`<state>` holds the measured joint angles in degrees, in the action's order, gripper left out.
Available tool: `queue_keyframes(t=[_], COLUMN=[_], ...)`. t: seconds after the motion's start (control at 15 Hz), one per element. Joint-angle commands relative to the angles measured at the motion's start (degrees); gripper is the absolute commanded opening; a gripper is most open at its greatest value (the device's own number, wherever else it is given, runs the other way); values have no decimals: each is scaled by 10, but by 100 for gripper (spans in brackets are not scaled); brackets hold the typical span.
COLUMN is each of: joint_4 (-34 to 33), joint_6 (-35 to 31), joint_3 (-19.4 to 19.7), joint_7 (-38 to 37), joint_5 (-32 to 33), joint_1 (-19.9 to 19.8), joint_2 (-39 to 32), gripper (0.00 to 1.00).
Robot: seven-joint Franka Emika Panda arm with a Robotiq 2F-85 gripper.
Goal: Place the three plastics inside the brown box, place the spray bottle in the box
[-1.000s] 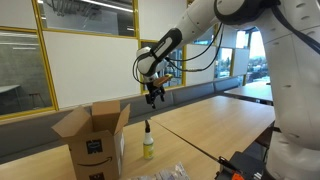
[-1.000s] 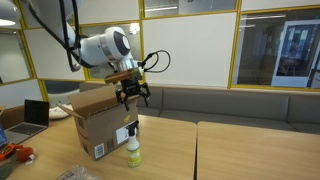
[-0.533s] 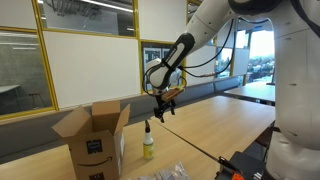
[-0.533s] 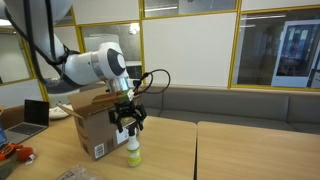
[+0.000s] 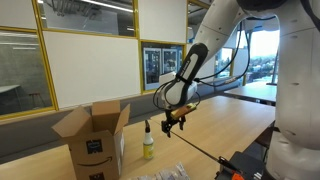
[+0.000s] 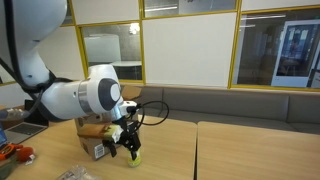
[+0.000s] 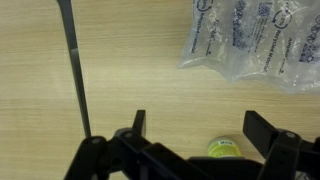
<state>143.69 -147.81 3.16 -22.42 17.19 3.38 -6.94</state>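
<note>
Glass partitions (image 5: 90,60) in yellow frames stand behind the pale wooden table (image 5: 235,125). In an exterior view, the brown box (image 5: 92,138) stands on that table with its flaps open, and the spray bottle (image 5: 148,145) stands upright just beside it. My gripper (image 5: 176,123) hangs low over the wood near the bottle, on the side away from the box and apart from it. The plastics (image 5: 165,173) lie at the bottom edge of the picture, in front of the bottle.

In an exterior view, my arm (image 6: 85,98) hides much of the brown box (image 6: 97,142). My gripper (image 6: 127,150) points down beside the spray bottle (image 6: 135,158); whether they touch I cannot tell. The plastics (image 6: 75,173) lie at the bottom edge.

In the wrist view, my fingers (image 7: 138,125) stand wide apart with nothing clamped, so my gripper (image 7: 198,120) is spread. The spray bottle (image 7: 228,148) shows low between them as a yellow-green spot. The plastics (image 7: 250,40), printed in blue, lie on the wood beyond, and a dark seam (image 7: 75,65) runs across the table.
</note>
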Motion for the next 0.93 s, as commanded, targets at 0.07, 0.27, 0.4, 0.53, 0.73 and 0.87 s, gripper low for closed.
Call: queue_keyframes(t=[0.07,0.27,0.4,0.53,0.73,0.87], joint_4=[54,65,70,72,75,73], joint_6=[-115,-186,-230,-266,-307,-325], joint_3=[10,10,2,-8,-50,-87], joint_7=[10,30,50,67,93,107], joint_5=[-21,-56,-96,-135,-197,-228], joint_1=[-19,-26,-29,-29,-48,-69], joint_2=[-17,-50,-74,-101,-138,-161], gripper=[100,100,100,100,100,100])
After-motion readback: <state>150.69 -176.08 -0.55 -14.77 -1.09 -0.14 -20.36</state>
